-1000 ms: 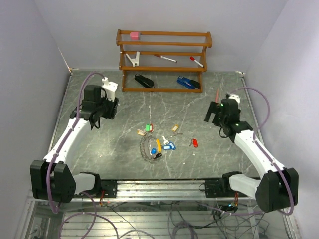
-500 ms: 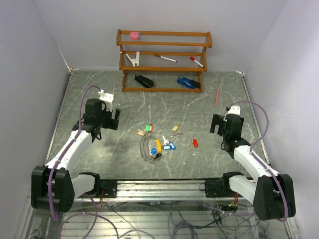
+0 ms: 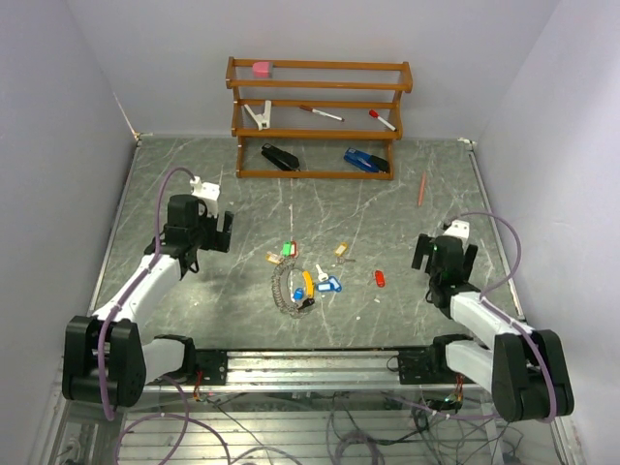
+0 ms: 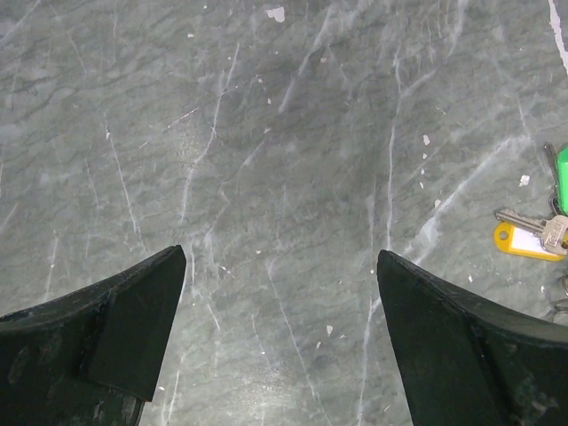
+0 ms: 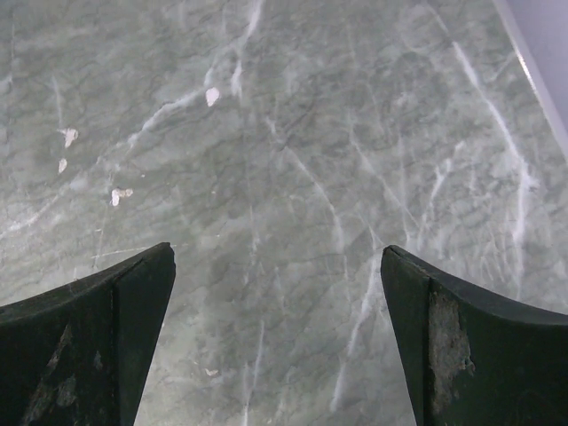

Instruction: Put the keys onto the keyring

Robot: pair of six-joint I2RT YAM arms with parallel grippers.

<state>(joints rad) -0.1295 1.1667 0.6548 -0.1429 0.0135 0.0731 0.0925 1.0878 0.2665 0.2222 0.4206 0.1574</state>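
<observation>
- By my reading you are sitting at the reach-in step. Neither arm is holding anything, and the keys (image 3: 308, 282) are lying loose on the bench (image 3: 407, 203), most of them bunched near the middle.
- The keyring (image 3: 282, 288) is lying at the left side of that bunch, touching or overlapping it. The green tag (image 3: 287, 249) and tan tag (image 3: 341, 250) are lying a little farther back, and the red tag (image 3: 380, 279) is lying alone to the right.
- Your left end effector (image 3: 218, 232) is hovering well left of the keys, jaws spread wide over bare stone. The right end effector (image 3: 443, 254) is hovering well right of the red tag, equally wide and empty.
- The next move is calling for one arm to pin or lift the keyring while the other is picking a single key by its tag. I judge the red one easiest, since nothing is crowding it.
- You are getting little from the wrists. The left wrist view is catching only a yellow-tagged key (image 4: 524, 240) and a cut-off sliver of green at its right edge, and the right wrist view is showing only bench.
- From above, the ring's opening is too small to make out, and so is whether any key is already threaded.
</observation>
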